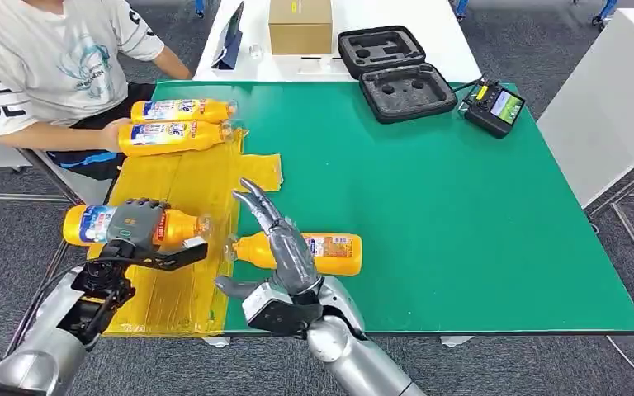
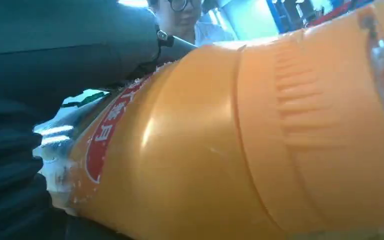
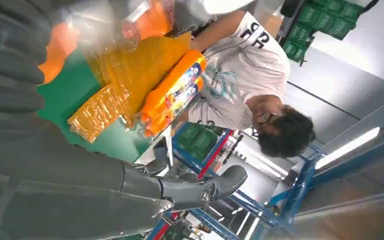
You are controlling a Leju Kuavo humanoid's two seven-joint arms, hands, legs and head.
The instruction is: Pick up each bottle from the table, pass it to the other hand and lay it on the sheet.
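Two orange plastic bottles with blue and white labels (image 1: 177,124) already lie side by side at the far end of the crinkled yellow plastic sheet (image 1: 183,186), which covers the left part of the green desk (image 1: 462,214). A seated person in a white printed T-shirt (image 1: 45,62) has a hand against the nearer bottle of this pair. I judge that these two bottles are finished.

A third orange bottle (image 1: 128,224) is in the robot's left hand (image 1: 136,224). The dark fingers wrap around the labelled middle of the bottle, and it lies horizontal above the near part of the sheet, with its cap end toward the middle of the desk. The left wrist view shows the orange body very close and pressed against the fingers. I cannot tell if the bottle already touches the sheet or is a little above it. So this bottle seems to be at the last step, the laying down.

A fourth orange bottle (image 1: 309,250) lies on its side on the bare green surface, just beside the edge of the sheet. The right hand (image 1: 276,239) is above its neck end, with its fingers stretched out and apart and nothing between them. This bottle is not yet picked up, so for it the whole sequence is left: lift, pass to the left hand, place on the sheet.

In my estimate the task is a little past its half.
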